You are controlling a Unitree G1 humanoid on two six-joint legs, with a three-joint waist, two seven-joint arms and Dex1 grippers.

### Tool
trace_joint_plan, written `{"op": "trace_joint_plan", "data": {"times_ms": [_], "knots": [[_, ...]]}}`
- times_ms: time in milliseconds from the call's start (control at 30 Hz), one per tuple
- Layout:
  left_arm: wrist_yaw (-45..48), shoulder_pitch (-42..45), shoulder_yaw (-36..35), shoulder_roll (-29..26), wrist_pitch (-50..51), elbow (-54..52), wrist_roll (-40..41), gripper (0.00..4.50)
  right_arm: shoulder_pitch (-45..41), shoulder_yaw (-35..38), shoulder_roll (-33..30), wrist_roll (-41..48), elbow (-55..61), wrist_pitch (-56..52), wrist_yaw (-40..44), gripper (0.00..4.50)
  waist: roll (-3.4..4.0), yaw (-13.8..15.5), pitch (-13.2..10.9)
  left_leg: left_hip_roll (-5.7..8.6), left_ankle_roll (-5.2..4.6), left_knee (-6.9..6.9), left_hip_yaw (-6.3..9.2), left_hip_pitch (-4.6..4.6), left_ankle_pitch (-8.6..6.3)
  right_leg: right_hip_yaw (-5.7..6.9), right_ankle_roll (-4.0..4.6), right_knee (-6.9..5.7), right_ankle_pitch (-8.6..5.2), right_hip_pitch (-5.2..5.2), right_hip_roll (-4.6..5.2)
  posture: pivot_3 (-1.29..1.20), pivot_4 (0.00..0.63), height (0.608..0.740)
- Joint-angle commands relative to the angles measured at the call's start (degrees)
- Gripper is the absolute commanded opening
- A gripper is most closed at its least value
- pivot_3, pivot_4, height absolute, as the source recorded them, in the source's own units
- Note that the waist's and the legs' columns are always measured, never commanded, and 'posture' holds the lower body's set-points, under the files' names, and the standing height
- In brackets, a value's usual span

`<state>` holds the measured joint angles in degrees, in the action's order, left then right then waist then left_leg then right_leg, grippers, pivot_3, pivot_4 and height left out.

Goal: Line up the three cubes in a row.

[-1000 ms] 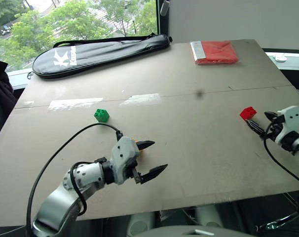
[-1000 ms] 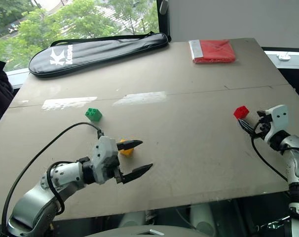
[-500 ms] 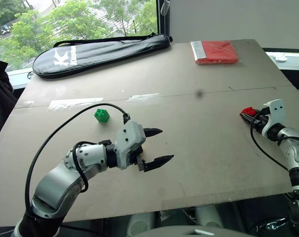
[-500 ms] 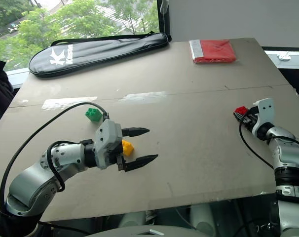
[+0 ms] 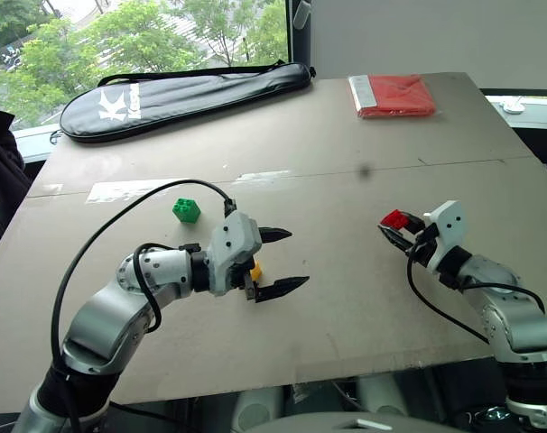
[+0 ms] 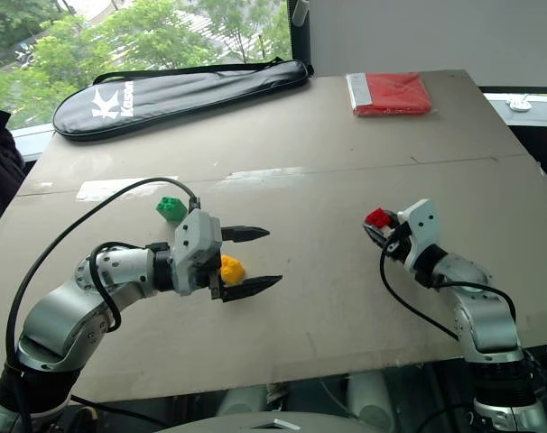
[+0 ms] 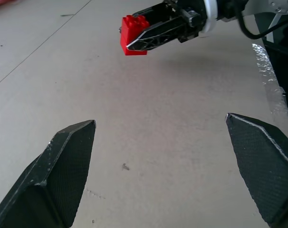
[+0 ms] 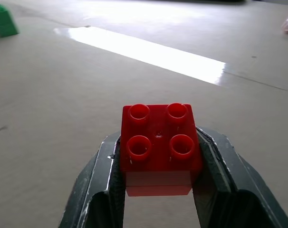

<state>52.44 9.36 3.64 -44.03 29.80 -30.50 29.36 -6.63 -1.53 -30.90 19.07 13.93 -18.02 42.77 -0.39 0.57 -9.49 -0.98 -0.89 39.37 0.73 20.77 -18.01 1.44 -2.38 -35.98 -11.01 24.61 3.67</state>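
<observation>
Counting three cubes: green (image 5: 186, 210), yellow (image 6: 230, 268), red (image 5: 395, 219).

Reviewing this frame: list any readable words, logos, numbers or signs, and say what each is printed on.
"Kawasaki", roughly: white lettering beside a white K-shaped logo on the long black zipped racket bag at the table's far edge; only the K reads surely, the remaining letters are too small.
Flat red packet: no readable text.
Green, yellow and red studded plastic bricks: no markings.
</observation>
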Motion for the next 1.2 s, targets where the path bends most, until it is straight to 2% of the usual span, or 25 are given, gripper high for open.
{"op": "trace_joint_plan", "data": {"times_ms": [33,133,200,267,367,567,733,900,967,1100,1133,1200], "knots": [[2.7,1.0,0.4,-0.4,-3.4,1.1,-1.2,4.50,-5.4,-1.2,-4.3,1.6,-7.8,9.2,15.9,1.35,-0.11,0.0,-0.1,0.00,0.00,0.00,-0.02,-0.02,0.00,-0.02,0.00,0.00,0.00,-0.01,0.00,0.00,0.150,0.701],[4.3,0.5,0.1,-0.6,-5.4,2.3,-1.9,4.50,-12.8,-4.1,-7.0,0.9,-21.8,22.1,33.7,1.35,-0.21,-0.5,-0.1,-0.07,0.00,-0.01,0.06,-0.03,0.00,0.01,0.22,-0.01,0.14,-0.01,-0.08,0.00,0.150,0.701],[5.8,-1.1,-0.6,-1.6,-7.2,2.6,-2.4,4.50,-20.3,-6.3,-6.6,1.0,-32.2,26.5,44.7,1.35,-0.16,-1.1,-0.3,-0.10,0.00,-0.02,0.07,-0.03,0.00,0.01,0.14,-0.01,0.19,0.00,-0.14,0.00,0.150,0.701],[6.4,-2.2,-1.1,-2.1,-8.3,2.6,-2.9,4.50,-25.6,-9.0,-6.3,2.5,-39.4,29.3,49.3,1.35,-0.20,-1.6,-0.4,-0.10,0.00,-0.01,-0.02,-0.05,0.00,-0.05,0.16,0.01,0.21,0.00,-0.13,0.00,0.150,0.701],[6.3,-4.3,-2.2,-2.8,-9.2,1.5,-3.1,4.50,-31.6,-16.8,-7.3,4.8,-47.8,35.6,49.7,1.35,-0.31,-1.6,-0.5,-0.14,0.00,-0.02,-0.03,-0.06,0.00,-0.06,0.24,0.00,0.26,0.00,-0.13,0.00,0.150,0.701],[5.6,-7.0,-3.5,-2.9,-9.3,-0.5,-3.1,4.50,-39.0,-27.0,-6.5,8.7,-58.6,40.9,49.7,1.35,-0.36,-1.2,-0.7,-0.12,0.02,-0.02,0.00,0.04,0.01,0.00,0.19,0.04,0.30,0.02,-0.05,0.00,0.150,0.701],[5.0,-7.9,-3.7,-2.7,-9.7,-0.9,-3.5,4.50,-42.5,-31.4,-5.3,10.2,-63.8,42.0,49.7,1.35,-0.35,-1.2,-0.7,-0.08,0.03,-0.01,-0.04,0.02,0.02,-0.03,0.17,0.05,0.32,0.02,0.00,0.00,0.150,0.701],[4.8,-7.7,-3.4,-2.6,-9.8,-0.5,-3.5,4.50,-44.6,-32.6,-4.5,9.9,-66.5,42.2,49.7,1.35,-0.31,-1.3,-0.7,-0.09,0.04,-0.02,-0.01,0.00,0.02,0.00,0.14,0.00,0.35,0.03,-0.01,0.00,0.150,0.701],[4.7,-7.6,-3.3,-2.6,-9.8,-0.4,-3.5,4.50,-45.0,-32.4,-4.3,9.3,-67.3,42.9,49.7,2.40,-0.31,-1.2,-0.7,-0.09,0.05,-0.02,-0.02,0.01,0.03,-0.01,0.13,0.00,0.35,0.04,-0.01,0.00,0.150,0.701],[4.9,-7.5,-3.2,-2.5,-9.8,-0.2,-3.3,4.50,-44.8,-32.1,-4.7,10.2,-66.9,43.1,49.7,4.10,-0.30,-1.2,-0.7,-0.09,0.07,-0.02,-0.02,0.03,0.04,0.00,0.13,0.01,0.35,0.05,-0.01,0.00,0.150,0.701],[5.0,-7.6,-3.2,-2.5,-9.8,-0.1,-3.2,4.50,-44.8,-31.7,-4.6,10.2,-67.0,43.4,49.7,4.43,-0.30,-1.2,-0.7,-0.09,0.07,-0.02,-0.02,0.03,0.04,-0.01,0.13,0.01,0.35,0.05,-0.01,0.00,0.150,0.701],[5.0,-7.8,-3.4,-2.6,-9.9,0.1,-3.3,4.50,-44.9,-30.5,-4.5,9.4,-67.7,45.3,49.7,4.43,-0.29,-1.2,-0.7,-0.09,0.07,-0.02,-0.02,0.03,0.04,-0.01,0.13,0.00,0.35,0.05,-0.01,0.00,0.150,0.701]]}}
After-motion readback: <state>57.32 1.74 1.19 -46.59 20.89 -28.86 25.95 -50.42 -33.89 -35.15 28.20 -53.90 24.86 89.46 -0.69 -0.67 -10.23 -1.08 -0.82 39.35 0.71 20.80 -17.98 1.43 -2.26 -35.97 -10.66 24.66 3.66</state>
